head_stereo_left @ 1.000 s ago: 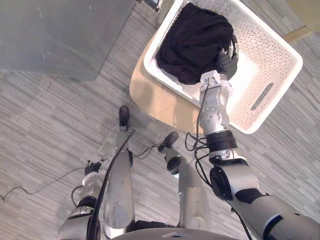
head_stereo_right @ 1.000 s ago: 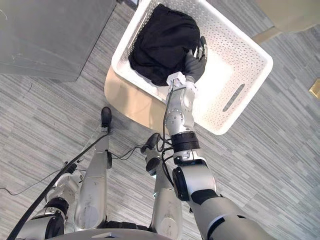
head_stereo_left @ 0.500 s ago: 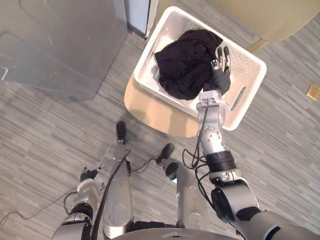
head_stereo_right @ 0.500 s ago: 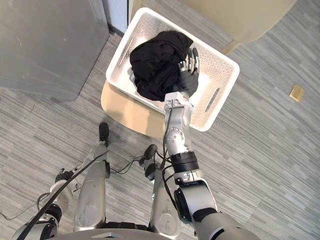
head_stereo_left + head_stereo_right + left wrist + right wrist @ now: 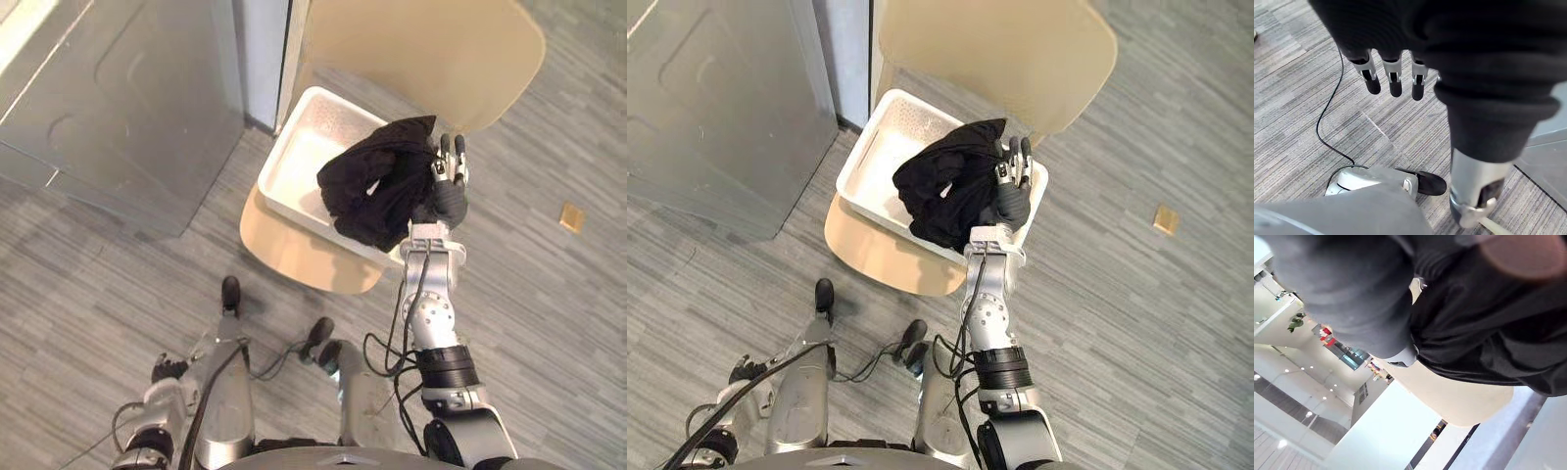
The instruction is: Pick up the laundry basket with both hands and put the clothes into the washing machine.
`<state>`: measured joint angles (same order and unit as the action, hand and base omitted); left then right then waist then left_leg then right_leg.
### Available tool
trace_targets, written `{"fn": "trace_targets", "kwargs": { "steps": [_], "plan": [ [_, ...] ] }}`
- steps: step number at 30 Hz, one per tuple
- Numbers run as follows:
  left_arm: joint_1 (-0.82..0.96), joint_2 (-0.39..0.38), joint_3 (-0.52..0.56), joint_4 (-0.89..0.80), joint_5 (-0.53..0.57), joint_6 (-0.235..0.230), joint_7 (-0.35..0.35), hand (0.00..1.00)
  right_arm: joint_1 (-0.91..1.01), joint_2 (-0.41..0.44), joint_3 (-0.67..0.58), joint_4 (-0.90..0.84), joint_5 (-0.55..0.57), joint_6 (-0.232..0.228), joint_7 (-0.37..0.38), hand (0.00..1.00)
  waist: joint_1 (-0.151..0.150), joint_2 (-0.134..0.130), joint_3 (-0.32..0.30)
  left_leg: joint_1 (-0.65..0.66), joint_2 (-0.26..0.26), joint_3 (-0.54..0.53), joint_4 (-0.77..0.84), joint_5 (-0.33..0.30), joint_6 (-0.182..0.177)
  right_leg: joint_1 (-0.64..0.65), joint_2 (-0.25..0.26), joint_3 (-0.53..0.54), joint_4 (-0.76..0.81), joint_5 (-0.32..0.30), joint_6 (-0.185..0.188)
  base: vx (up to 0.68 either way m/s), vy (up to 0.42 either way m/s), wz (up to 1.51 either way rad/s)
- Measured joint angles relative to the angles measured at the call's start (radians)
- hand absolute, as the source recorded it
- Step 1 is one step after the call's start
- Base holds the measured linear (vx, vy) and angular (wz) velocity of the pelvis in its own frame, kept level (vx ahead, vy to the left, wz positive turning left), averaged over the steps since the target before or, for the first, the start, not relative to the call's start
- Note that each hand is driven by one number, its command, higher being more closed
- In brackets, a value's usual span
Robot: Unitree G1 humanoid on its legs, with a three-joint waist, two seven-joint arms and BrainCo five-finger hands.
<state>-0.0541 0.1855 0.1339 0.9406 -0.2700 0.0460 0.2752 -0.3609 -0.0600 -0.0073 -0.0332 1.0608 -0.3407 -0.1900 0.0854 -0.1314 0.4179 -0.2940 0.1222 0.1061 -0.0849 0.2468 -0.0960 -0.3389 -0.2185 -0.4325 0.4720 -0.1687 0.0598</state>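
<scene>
I'm looking down at a grey plank floor [image 5: 88, 284]. A grey metal unit [image 5: 127, 108] stands at the far left and a beige chair [image 5: 294, 257] is straight ahead.

The black clothes [image 5: 377, 186] are one bunched bundle over the right end of the white laundry basket [image 5: 304, 147], hiding that end's rim. They bulge up towards the chair's backrest. The left part of the basket's inside is bare.

My right hand [image 5: 448, 196] is clamped on the bundle from its right side. The cloth is gathered against the palm, the dark-tipped fingers [image 5: 1019, 157] point away from me alongside it, and the right wrist view shows black fabric pressed close under the thumb. I can't make out how much of the cloth is actually in the grip.

The basket sits on the chair's seat, its far end close under the backrest. The seat's near edge shows as a tan curve between the basket and me.

My left hand [image 5: 1394, 73] hangs low at my left side over the floor, well apart from the chair. Its fingers are relaxed and spread and hold nothing.

A small tan square [image 5: 570, 217] lies on the floor off to the right, well clear of the chair.
</scene>
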Motion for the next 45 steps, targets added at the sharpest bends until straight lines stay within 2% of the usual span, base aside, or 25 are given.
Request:
{"fn": "trace_targets", "kwargs": {
  "steps": [4,11,14,17,19,22,27,30,35,41,45],
  "plan": [
    [0.055,-0.011,-0.03,-0.113,0.0,0.001,-0.008,0.0,0.023,0.015,-0.019,-0.04,0.004,0.0,0.003,1.0,-0.004,0.001,-0.073,0.049,-0.002,0.019,0.0,-0.024,0.008,0.07,0.012,0.011,-0.076,0.027,0.018,0.14,0.003,-0.09],
    [0.075,-0.082,-0.049,-0.484,-0.004,-0.017,-0.019,0.0,0.021,0.017,-0.035,-0.114,0.003,0.0,-0.001,1.0,-0.014,0.02,-0.201,0.099,-0.008,0.038,0.005,-0.046,0.011,0.177,0.042,0.01,-0.23,0.091,0.039,0.13,0.013,-0.07],
    [0.066,-0.094,-0.049,-0.561,-0.004,-0.024,-0.017,0.0,0.007,0.018,-0.032,-0.114,0.003,0.001,-0.006,1.0,-0.026,0.038,-0.246,0.13,-0.008,0.065,0.005,-0.046,0.011,0.224,0.05,0.021,-0.29,0.12,0.041,0.06,0.018,-0.14],
    [0.058,-0.116,-0.053,-0.607,-0.014,-0.026,-0.009,0.0,0.004,0.013,-0.029,-0.113,0.003,0.016,-0.008,1.0,-0.034,0.077,-0.293,0.151,-0.006,0.085,-0.002,-0.051,0.013,0.251,0.064,0.039,-0.339,0.151,0.041,-0.02,0.034,-0.2],
    [0.055,-0.131,-0.065,-0.62,-0.032,-0.03,0.002,0.0,0.004,0.012,-0.026,-0.108,0.003,0.023,-0.008,1.0,-0.039,0.107,-0.31,0.166,0.004,0.091,-0.003,-0.069,0.024,0.269,0.078,0.04,-0.361,0.166,0.038,-0.05,0.039,-0.11],
    [0.056,-0.138,-0.091,-0.668,-0.043,-0.03,0.003,0.0,0.004,0.011,-0.006,-0.108,0.004,0.031,-0.008,1.0,-0.045,0.119,-0.332,0.172,0.01,0.107,-0.003,-0.072,0.023,0.272,0.085,0.044,-0.384,0.176,0.033,-0.07,0.04,-0.15],
    [0.022,-0.135,-0.143,-0.782,-0.043,-0.034,0.01,0.0,0.004,0.012,0.039,-0.107,0.004,0.048,-0.008,1.0,-0.054,0.122,-0.371,0.172,0.009,0.119,-0.003,-0.077,0.015,0.275,0.088,0.065,-0.419,0.205,0.026,-0.02,0.032,-0.11],
    [-0.038,-0.12,-0.201,-0.825,-0.043,-0.046,0.008,0.0,0.005,0.012,0.062,-0.101,0.003,0.067,-0.007,1.0,-0.062,0.123,-0.383,0.177,0.002,0.121,-0.003,-0.067,0.03,0.287,0.085,0.068,-0.43,0.224,0.035,0.0,0.013,0.01],
    [-0.113,-0.106,-0.273,-0.896,-0.043,-0.059,0.0,0.0,0.005,0.013,0.123,-0.067,0.003,0.103,0.003,1.0,-0.073,0.125,-0.408,0.189,-0.003,0.139,-0.003,-0.065,0.032,0.288,0.084,0.092,-0.43,0.23,0.038,0.01,0.024,-0.07],
    [-0.131,-0.108,-0.338,-0.935,-0.055,-0.087,-0.019,0.0,0.007,0.013,0.164,-0.064,0.002,0.115,0.007,1.0,-0.085,0.154,-0.429,0.203,-0.001,0.146,-0.003,-0.067,0.029,0.292,0.084,0.1,-0.43,0.231,0.03,0.0,0.005,-0.07],
    [-0.132,-0.106,-0.367,-0.99,-0.085,-0.091,-0.03,0.0,-0.001,0.014,0.168,-0.069,-0.002,0.117,0.007,1.0,-0.084,0.159,-0.442,0.207,0.0,0.15,-0.003,-0.071,0.024,0.292,0.084,0.111,-0.432,0.231,0.03,0.0,0.001,-0.03]
  ]
}}
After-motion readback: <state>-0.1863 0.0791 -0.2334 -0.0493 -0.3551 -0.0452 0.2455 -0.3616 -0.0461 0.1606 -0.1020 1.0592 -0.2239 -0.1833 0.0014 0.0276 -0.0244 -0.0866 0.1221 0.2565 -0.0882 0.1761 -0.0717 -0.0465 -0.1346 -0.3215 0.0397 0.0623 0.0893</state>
